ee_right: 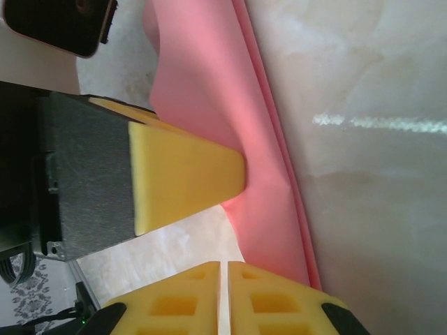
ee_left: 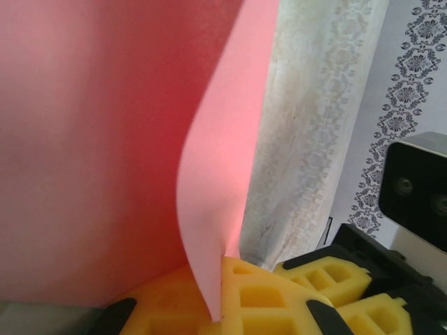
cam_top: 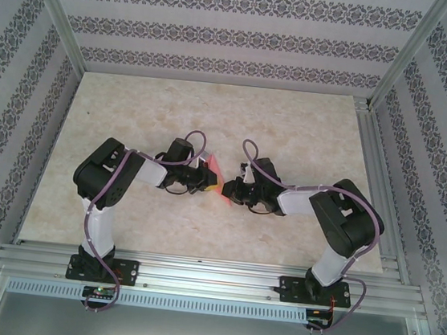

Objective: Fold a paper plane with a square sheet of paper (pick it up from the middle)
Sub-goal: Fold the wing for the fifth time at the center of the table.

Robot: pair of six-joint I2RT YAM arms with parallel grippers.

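Observation:
The pink-red sheet of paper (cam_top: pixel 215 171) is held up off the table between the two arms, folded into layers. I cannot tell whether it has the paper plane's shape. My left gripper (cam_top: pixel 204 179) is shut on it. In the left wrist view the paper (ee_left: pixel 105 139) curves down into the pinched yellow jaws of the left gripper (ee_left: pixel 222 296). My right gripper (cam_top: pixel 229 188) faces it from the right. In the right wrist view the right gripper (ee_right: pixel 225 269) is shut to a thin slit with no pink in it. There the paper (ee_right: pixel 209 84) runs past on the right, pressed by a left finger (ee_right: pixel 188 174).
The marbled tabletop (cam_top: pixel 293 127) stretches behind and beside the arms, fenced by aluminium rails (cam_top: pixel 376 177) and patterned walls. The right arm's fingers (ee_left: pixel 328 276) and wrist camera (ee_left: pixel 419 188) sit close beside the left jaws.

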